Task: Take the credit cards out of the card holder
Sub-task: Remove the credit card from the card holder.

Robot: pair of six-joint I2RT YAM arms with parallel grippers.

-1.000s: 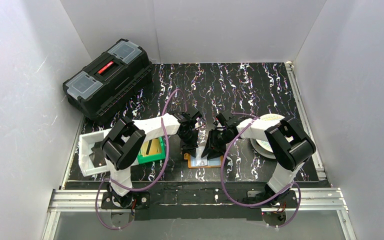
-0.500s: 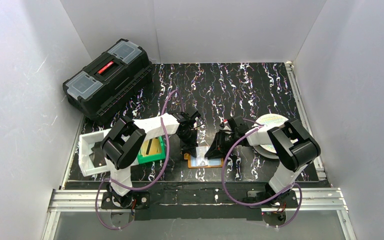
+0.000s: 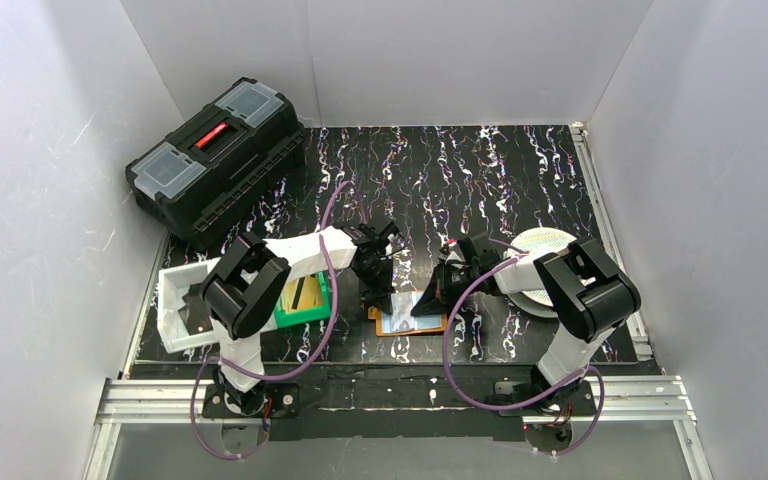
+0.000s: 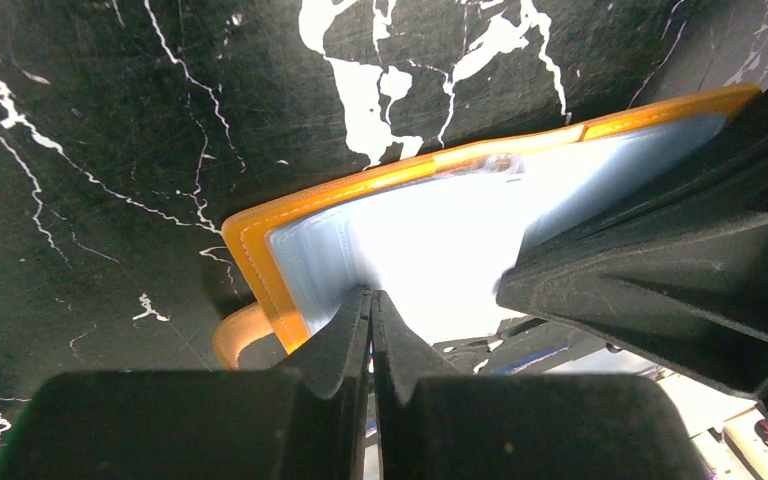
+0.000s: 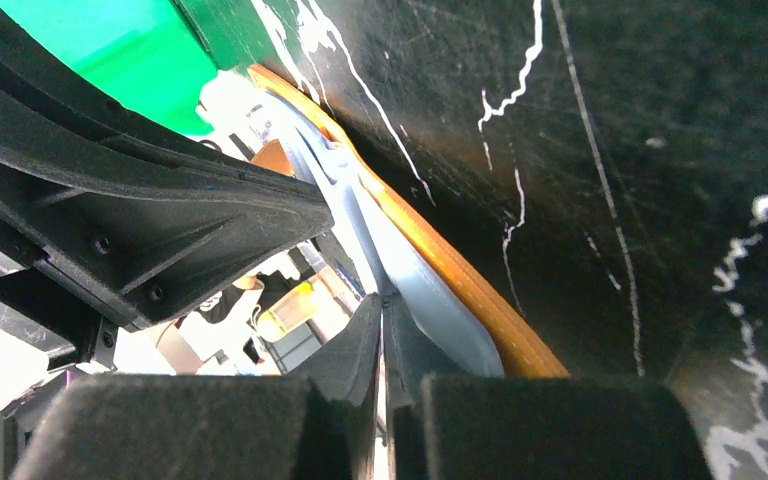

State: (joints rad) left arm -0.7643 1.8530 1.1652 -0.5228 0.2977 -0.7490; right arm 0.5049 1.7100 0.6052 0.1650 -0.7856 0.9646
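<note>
Near the table's front edge, top view: the card holder (image 3: 406,323) lies open and flat on the black marbled table (image 3: 520,170), between my two arms.
Left gripper, top view: my left gripper (image 3: 380,302) points down onto the holder's left part.
Right gripper, top view: my right gripper (image 3: 423,307) reaches in low from the right, with its tips at about the holder's middle. The two grippers sit just beside each other over the holder.
Card, top view: a gold-yellow card (image 3: 307,292) lies in the green bin (image 3: 295,317), left of the holder. From here I cannot tell whether any card sits in the holder's pockets.
Left wrist view, jaws: my left fingers are pressed fully together, and I see nothing between them.
Left wrist view, holder: its orange rim and pale, shiny inner pocket lie right ahead of my tips, which meet the pocket close to its left edge. A black finger of my right gripper covers the pocket's right side.
Right wrist view, jaws: my right fingers are closed down to a hairline slit.
Right wrist view, holder: the pale inner sheet curves up off the orange cover and runs right to my tips. I cannot tell whether its edge is pinched between them.
</note>
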